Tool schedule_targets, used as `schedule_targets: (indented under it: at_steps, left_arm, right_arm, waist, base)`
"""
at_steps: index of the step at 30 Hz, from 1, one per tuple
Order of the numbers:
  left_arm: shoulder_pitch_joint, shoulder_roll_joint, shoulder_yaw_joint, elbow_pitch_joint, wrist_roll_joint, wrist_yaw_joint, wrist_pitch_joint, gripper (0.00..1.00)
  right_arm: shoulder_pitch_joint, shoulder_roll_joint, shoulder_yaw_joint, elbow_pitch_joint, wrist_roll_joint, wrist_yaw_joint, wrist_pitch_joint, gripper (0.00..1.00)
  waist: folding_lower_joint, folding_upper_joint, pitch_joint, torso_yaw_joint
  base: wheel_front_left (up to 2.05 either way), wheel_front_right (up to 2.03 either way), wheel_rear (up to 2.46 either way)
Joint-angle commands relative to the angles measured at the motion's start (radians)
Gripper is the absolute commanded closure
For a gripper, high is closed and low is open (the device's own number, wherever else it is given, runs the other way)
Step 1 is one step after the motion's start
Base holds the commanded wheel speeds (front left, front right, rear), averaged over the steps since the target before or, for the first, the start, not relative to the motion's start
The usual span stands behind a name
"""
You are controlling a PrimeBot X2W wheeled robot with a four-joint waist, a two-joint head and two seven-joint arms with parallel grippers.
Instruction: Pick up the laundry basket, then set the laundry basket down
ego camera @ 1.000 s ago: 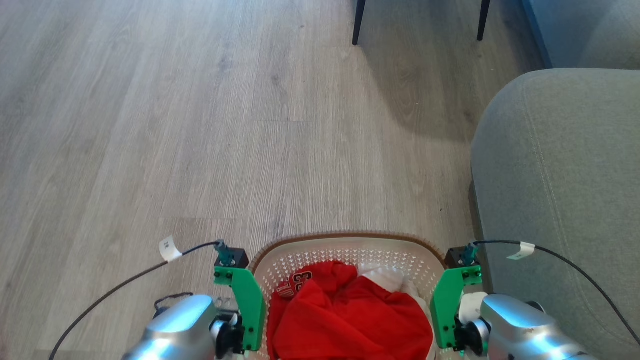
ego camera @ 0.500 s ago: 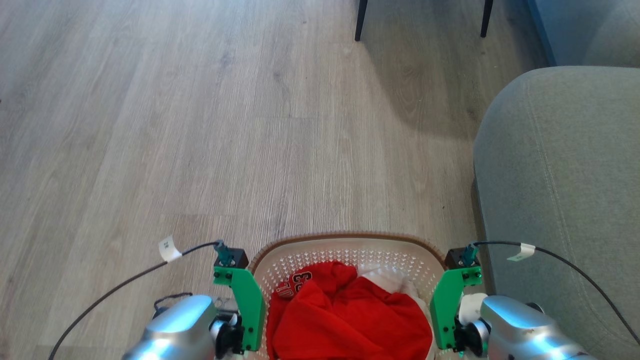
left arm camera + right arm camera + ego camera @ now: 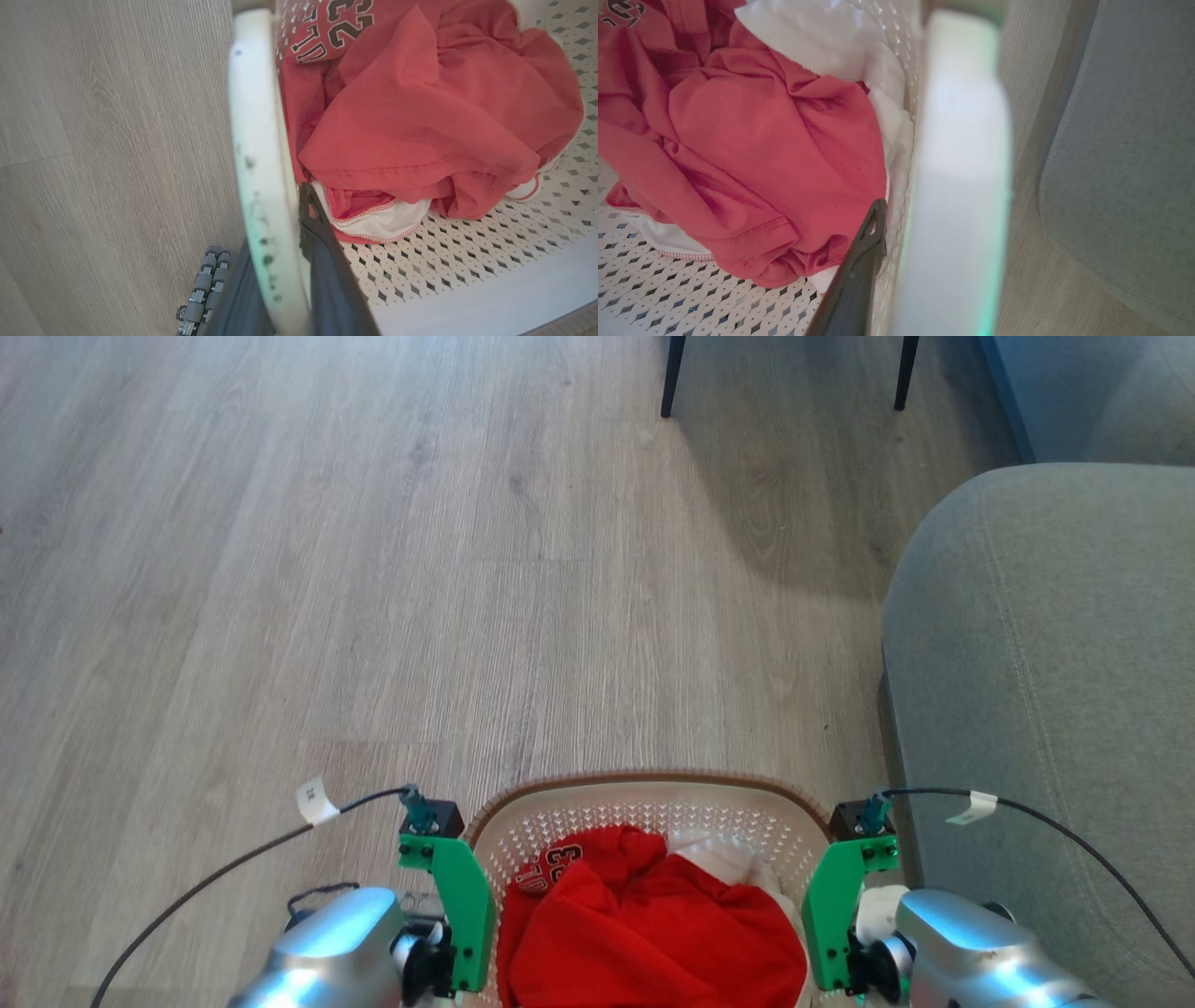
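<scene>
Jaws left and right clamp the side handles (image 3: 254, 116) of the laundry basket (image 3: 653, 803)

One laundry basket (image 3: 653, 782), two tools (image 3: 275, 219) (image 3: 934, 219), two dark chair legs (image 3: 670, 378) (image 3: 904, 373), two tagged cables (image 3: 233, 863) (image 3: 1074, 835).

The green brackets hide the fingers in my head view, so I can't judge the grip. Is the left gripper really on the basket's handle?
Observer: Yes. The left wrist view shows the left gripper with one dark finger each side of the laundry basket's white left handle.
Operator: And the right?
Observer: The right gripper's inner finger lies inside the right handle; the handle hides the outer finger.
Operator: Any cloth caught?
Observer: The left inner fingertip sits beside a white hem of the clothes; whether it pinches the cloth I cannot tell.
</scene>
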Motion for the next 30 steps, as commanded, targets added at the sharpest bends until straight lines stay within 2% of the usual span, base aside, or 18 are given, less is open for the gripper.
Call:
schedule_targets:
  at_steps: [1, 30]
  left_arm:
    - [-0.054, -0.018, 0.011, -0.044, 0.001, -0.03, -0.007, 1.0]
    - [-0.052, -0.018, 0.011, -0.05, 0.004, -0.03, -0.014, 1.0]
  right_arm:
    - [-0.037, 0.032, 0.019, -0.035, -0.001, 0.007, -0.014, 1.0]
    - [-0.042, 0.024, 0.048, -0.024, 0.028, 0.007, -0.023, 1.0]
  waist:
    - [-0.0001, 0.0, -0.004, 0.0]
    - [-0.0001, 0.0, 0.0, -0.003]
  base:
    - [0.0, 0.0, 0.0]
    - [0.0, 0.0, 0.0]
